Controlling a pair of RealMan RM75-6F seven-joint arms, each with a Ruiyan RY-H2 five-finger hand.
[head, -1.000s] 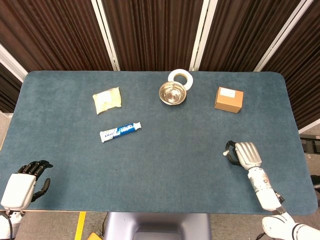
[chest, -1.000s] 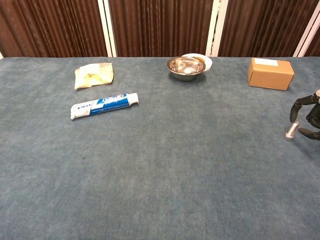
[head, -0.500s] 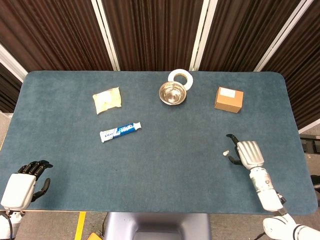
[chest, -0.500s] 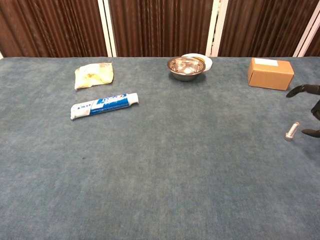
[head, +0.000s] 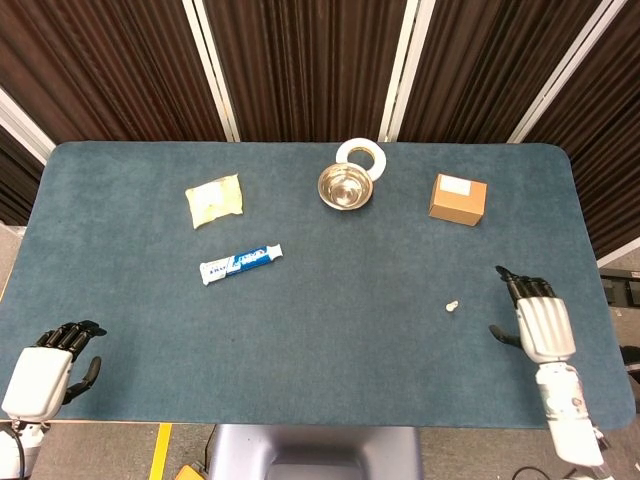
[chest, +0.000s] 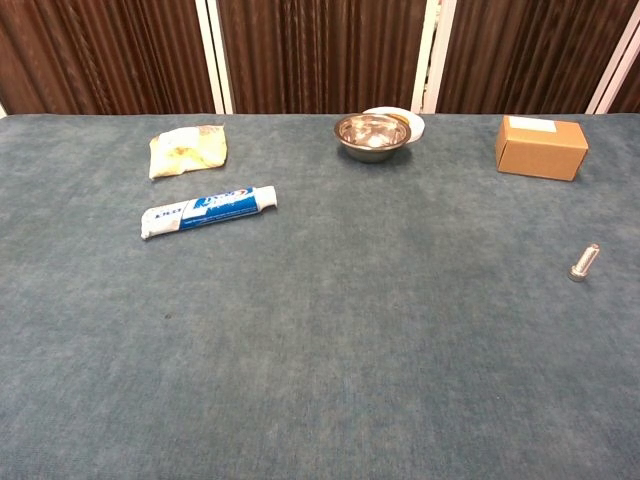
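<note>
since a second ago the right hand (head: 542, 325) has let go of the small clear vial (head: 452, 305) and drawn back toward the near right edge of the counter (head: 330, 340), so that it no longer shows in the chest view at all. now, in the head view, that hand hovers palm down above the blue cloth with its dark fingers (head: 520, 285) spread and pointing away from the robot, holding nothing, and the vial stands alone on the cloth a little to its left, apart from it. the vial has not shifted; in the chest view it stands upright near the right edge, its capped end down. the left hand (head: 45, 370) sits at the near left corner, above the counter, just inside its edge, unchanged, with its dark fingers curled in and nothing in them. farther out, left of centre, a white and blue toothpaste tube (head: 240, 264) lies at a slant. beyond it lies a pale yellow packet (head: 215, 200). toward the far edge a steel bowl (head: 345, 186) stands near the middle, with a white roll of tape (head: 361, 155) just behind it, touching or nearly so. a brown cardboard box (head: 458, 199) sits to the right of the bowl, well apart from it.
</note>
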